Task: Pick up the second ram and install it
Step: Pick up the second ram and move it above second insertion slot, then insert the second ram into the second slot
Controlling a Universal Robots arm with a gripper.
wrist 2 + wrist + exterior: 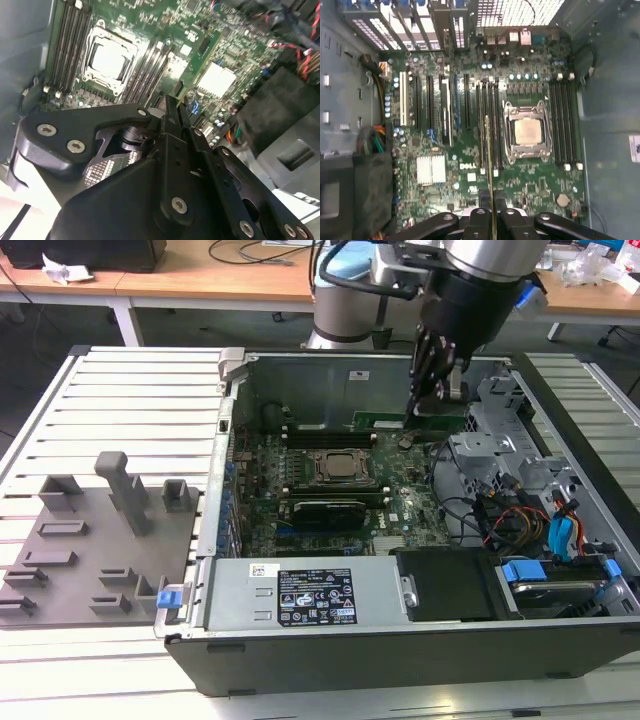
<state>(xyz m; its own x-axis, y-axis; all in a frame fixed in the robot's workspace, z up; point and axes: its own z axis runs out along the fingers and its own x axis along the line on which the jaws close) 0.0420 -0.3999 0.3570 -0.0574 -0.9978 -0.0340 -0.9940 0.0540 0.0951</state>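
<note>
Second ram (488, 150) is already up off its holder and clamped edge-on in the gripper (491, 205), hanging over the open computer case (240, 640). In the first wrist view you see it as a thin line running out from between the closed fingers, just beside the CPU socket (527, 132) and lined up along the dark memory slots (490, 100) on that side. Held by one end like that, I'd guess so the long bottom edge stays free to drop into a slot. In the second wrist view the stick (197, 60) pokes out ahead of the fingers (172, 107), tilted across the motherboard (150, 20). From the exterior view the gripper (432, 390) sits near the case's far edge, above the board. Not seated yet as far as I can tell. The grey tray (90, 560) sits on the bench (140, 390), beside the case on the exterior view's left.
</note>
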